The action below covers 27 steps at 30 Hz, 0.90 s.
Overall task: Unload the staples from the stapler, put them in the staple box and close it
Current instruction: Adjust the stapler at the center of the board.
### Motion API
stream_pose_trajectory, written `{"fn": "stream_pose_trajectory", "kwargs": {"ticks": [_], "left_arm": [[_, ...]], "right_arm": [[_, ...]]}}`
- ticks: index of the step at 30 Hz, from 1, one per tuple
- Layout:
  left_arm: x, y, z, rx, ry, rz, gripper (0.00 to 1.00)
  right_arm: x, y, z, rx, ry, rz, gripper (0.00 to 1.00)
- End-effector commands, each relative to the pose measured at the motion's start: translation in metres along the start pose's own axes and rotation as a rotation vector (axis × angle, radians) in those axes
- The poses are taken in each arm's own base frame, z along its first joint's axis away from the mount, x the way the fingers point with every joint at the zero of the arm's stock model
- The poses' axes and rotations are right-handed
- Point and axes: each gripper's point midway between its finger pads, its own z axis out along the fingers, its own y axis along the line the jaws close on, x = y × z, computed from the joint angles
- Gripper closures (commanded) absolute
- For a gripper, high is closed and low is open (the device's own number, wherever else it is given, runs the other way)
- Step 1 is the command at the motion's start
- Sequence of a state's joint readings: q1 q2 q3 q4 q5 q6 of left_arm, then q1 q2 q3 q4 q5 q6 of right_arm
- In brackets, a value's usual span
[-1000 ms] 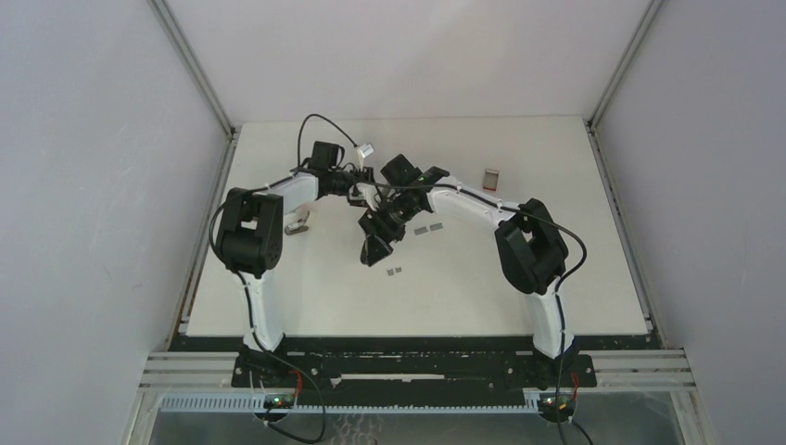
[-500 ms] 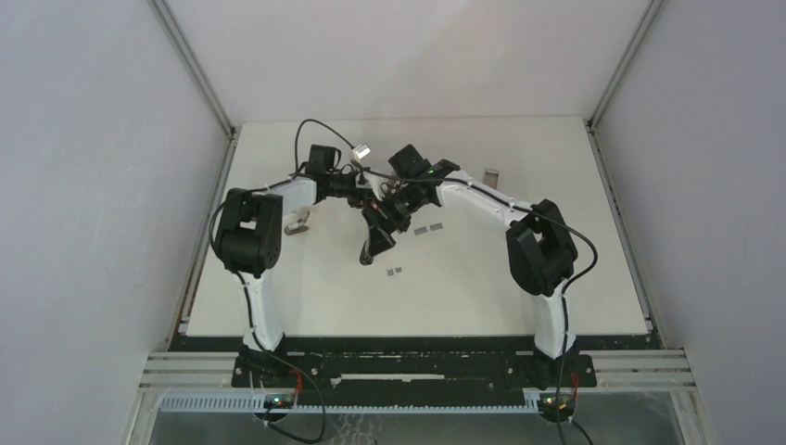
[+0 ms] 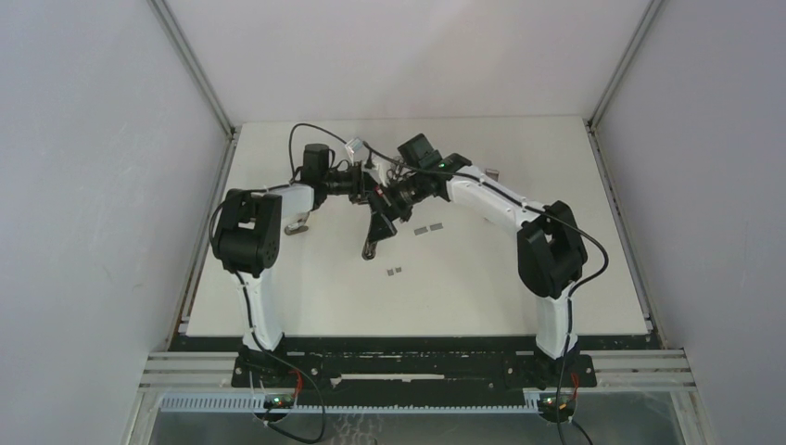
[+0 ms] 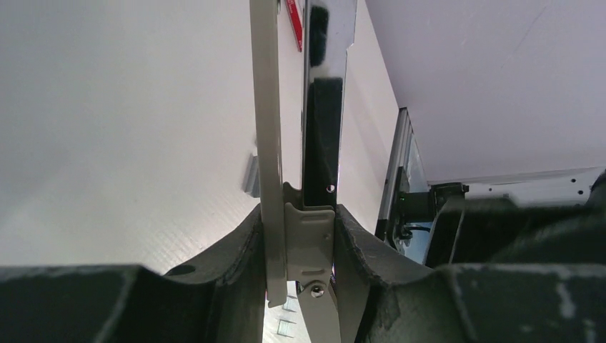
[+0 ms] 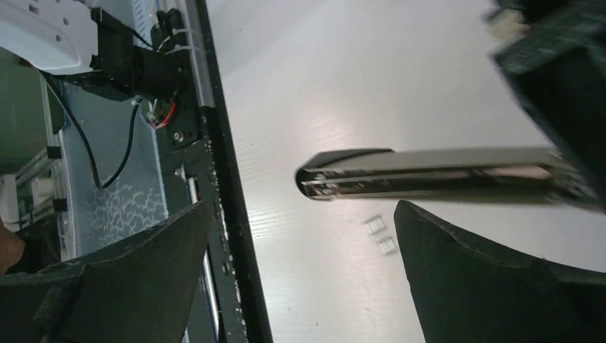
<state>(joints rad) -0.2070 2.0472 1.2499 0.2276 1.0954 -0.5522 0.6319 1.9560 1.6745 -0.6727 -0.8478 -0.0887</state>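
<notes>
1. The left arm's jaws clamp the hinge end of the slim dark grey metal stapler (image 4: 319,136), its two arms parted, over the white tabletop (image 3: 556,297).
2. The right arm's jaws stand wide apart and empty beside the stapler's free end.
3. Tiny silvery metal staples (image 3: 394,271) lie on the tabletop beneath. Unloading looks well under way, but whether any remain inside cannot be told.

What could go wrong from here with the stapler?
1. The left hand pinches the stapler only at its hinge end; the long free end could swing or slip.
2. The right hand is open around the free end without touching; closing off-centre could knock it onto the staples lying below.
</notes>
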Motion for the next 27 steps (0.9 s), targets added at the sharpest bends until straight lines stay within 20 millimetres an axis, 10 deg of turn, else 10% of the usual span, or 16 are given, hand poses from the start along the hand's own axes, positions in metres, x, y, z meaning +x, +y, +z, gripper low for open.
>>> {"fn": "stream_pose_trajectory", "kwargs": {"ticks": [1, 10, 19, 27], "left_arm": [[-0.016, -0.046, -0.012, 0.101, -0.028, 0.078, 1.0], [-0.014, -0.038, -0.009, 0.087, -0.039, 0.019, 0.97], [-0.011, 0.001, -0.004, 0.001, -0.058, -0.08, 0.93], [0.0, -0.01, -0.006, 0.076, -0.005, 0.0, 0.95]], "right_arm": [[-0.002, 0.009, 0.027, -0.035, 0.016, -0.003, 0.0], [-0.002, -0.004, 0.028, 0.011, 0.027, 0.016, 0.0], [-0.022, -0.032, -0.027, 0.093, -0.091, 0.087, 0.0], [-0.037, -0.073, -0.084, 0.043, -0.238, 0.224, 0.0]]}}
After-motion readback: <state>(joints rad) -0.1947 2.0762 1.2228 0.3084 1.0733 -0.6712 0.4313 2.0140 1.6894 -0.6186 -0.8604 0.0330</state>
